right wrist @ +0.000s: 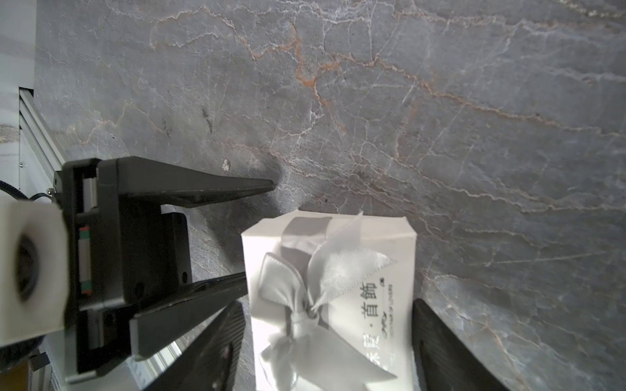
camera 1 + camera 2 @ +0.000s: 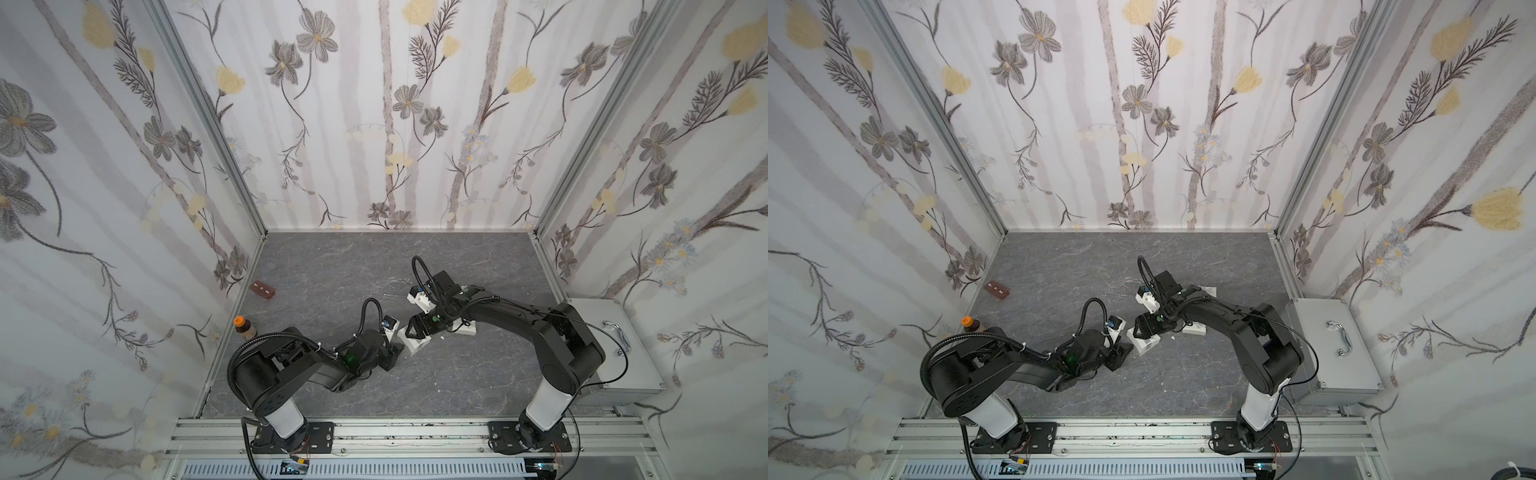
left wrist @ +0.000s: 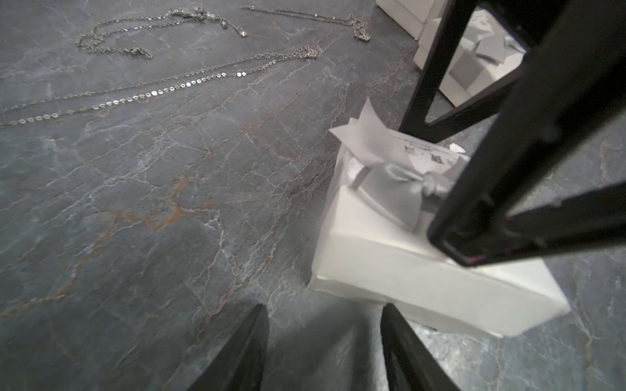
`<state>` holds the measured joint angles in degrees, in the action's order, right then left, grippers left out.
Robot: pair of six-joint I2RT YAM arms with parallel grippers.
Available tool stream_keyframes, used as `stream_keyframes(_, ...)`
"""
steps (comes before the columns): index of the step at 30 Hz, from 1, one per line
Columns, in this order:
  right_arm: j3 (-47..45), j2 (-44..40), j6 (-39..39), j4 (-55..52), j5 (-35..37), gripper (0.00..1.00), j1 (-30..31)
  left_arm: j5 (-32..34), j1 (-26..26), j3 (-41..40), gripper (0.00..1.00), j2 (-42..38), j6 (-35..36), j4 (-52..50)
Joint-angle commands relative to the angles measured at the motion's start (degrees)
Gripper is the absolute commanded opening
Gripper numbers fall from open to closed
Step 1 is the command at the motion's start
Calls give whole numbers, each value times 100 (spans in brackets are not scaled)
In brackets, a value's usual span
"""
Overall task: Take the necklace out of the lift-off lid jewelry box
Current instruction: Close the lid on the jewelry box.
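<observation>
I am working on the white box point(image 2: 415, 344) in the middle of the table point(image 2: 332, 266). Its lid point(image 1: 379, 237) is on, with a bow point(image 1: 305, 287) on top. So the necklace I want is shut inside and I cannot see it. Some chains point(image 3: 169, 88) lie loose on the table, well apart from the box.

My right pincer point(image 1: 327, 304) sits over the lid, one finger on each side. The fingers look very close to the lid walls, but I cannot tell if they squeeze it yet. My left pincer point(image 1: 259, 230) is open and holds nothing. One of its fingers is right at the side of the box, low down. The other is over bare table.

I think the job now is to lift the lid off. To do it well, I would squeeze only the lid, up high, not the bottom part. I would pull straight up, slowly. The left finger should press on the bottom part to keep it down. If the whole box comes up, I should stop and grip again.
</observation>
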<state>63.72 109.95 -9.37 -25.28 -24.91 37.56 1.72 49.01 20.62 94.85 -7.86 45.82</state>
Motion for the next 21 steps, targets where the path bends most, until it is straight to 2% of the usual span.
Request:
stream_keyframes(1,-1,52,-29,216,-265,73,59,66,-2,64,55,109,-53,351)
stream_keyframes(6,-1,97,-63,225,-186,71,85,138,0,-40,55,230,-127,760)
stream_keyframes(21,-132,116,-231,272,615,68,190,284,-6,-106,55,88,-235,703)
